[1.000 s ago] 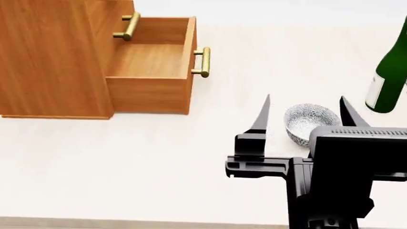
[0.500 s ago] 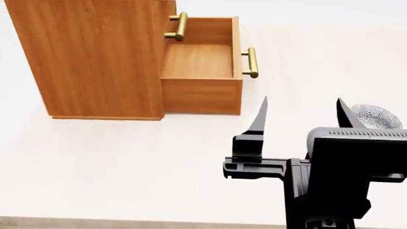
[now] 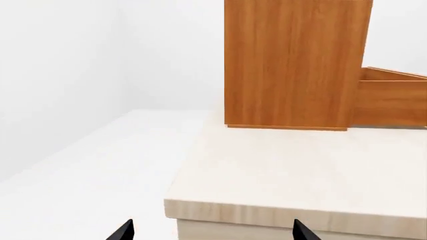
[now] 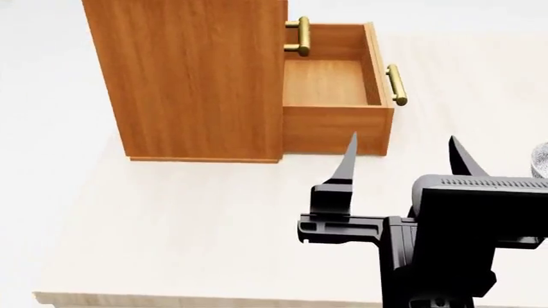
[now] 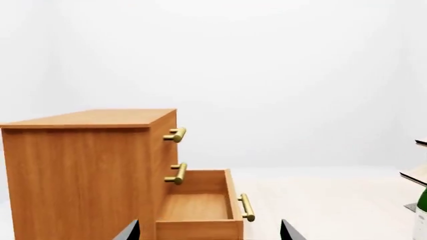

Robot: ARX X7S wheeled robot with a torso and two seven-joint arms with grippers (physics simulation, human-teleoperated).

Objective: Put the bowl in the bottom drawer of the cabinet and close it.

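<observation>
Head view shows one table (image 4: 171, 218) bearing one cabinet (image 4: 192, 77) with three drawers, the bottom drawer (image 4: 330, 86) pulled open and empty. One bowl (image 4: 541, 160) sits at the frame's right edge, right of the right gripper (image 4: 401, 157), whose jaws stand apart and empty. Left gripper (image 3: 210, 232), also apart, lies farther.

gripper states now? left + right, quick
Left gripper: open, empty.
Right gripper: open, empty; bowl not held.
</observation>
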